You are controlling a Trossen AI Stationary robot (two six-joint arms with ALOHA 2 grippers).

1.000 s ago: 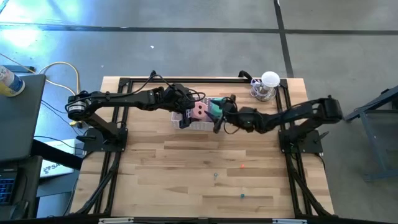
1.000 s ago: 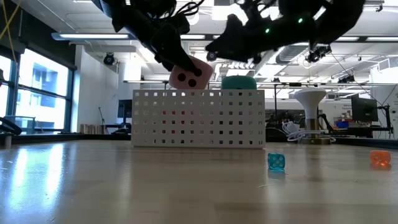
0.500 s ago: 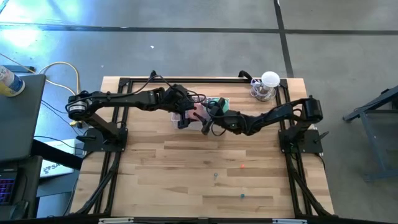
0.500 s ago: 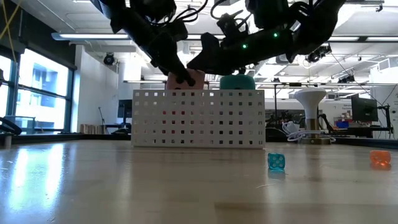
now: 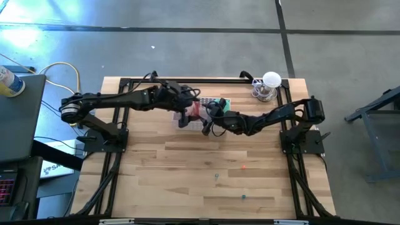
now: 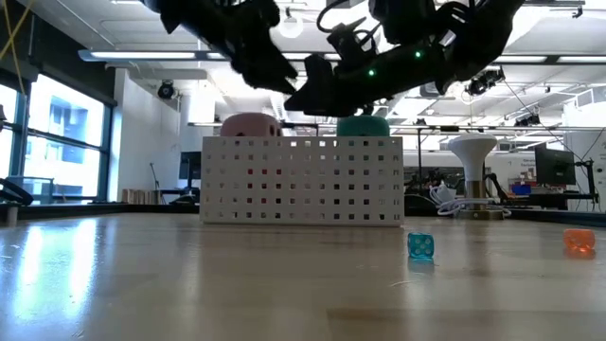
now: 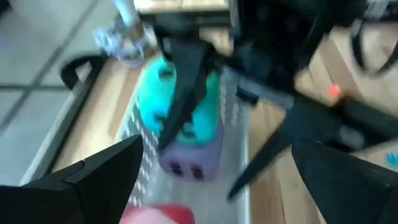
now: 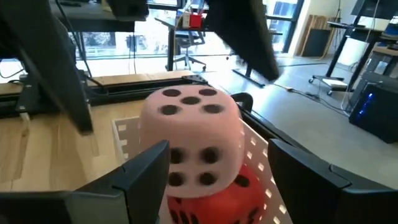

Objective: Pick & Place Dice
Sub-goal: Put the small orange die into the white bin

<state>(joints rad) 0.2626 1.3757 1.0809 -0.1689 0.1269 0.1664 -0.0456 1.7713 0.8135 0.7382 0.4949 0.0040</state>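
The white perforated basket [image 5: 187, 125] [image 6: 301, 180] stands at the far middle of the table. In it, the pink die [image 8: 189, 134] [image 6: 248, 125] rests on the red die [image 8: 217, 196] at the basket's left end, its top above the rim. The green die [image 7: 186, 99] [image 6: 363, 124] and the purple die [image 7: 189, 155] lie toward the right end. My left gripper [image 7: 217, 146] [image 5: 185, 114] hangs open above the basket. My right gripper [image 8: 217, 146] [image 5: 209, 122] is open and level, with its fingertips just short of the pink die and a gap showing.
Small dice lie on the near half of the table: a blue one [image 6: 420, 245] and an orange one [image 6: 579, 242]. A white mushroom-shaped thing [image 5: 270, 84] [image 6: 473, 152] stands at the far right corner. Both arms crowd over the basket; the near table is otherwise bare wood.
My left gripper, already open, rose as the pink die settled into the basket. The die now rests on the red die, no longer lifted. My right gripper moved left along the basket to the pink die, then held still.
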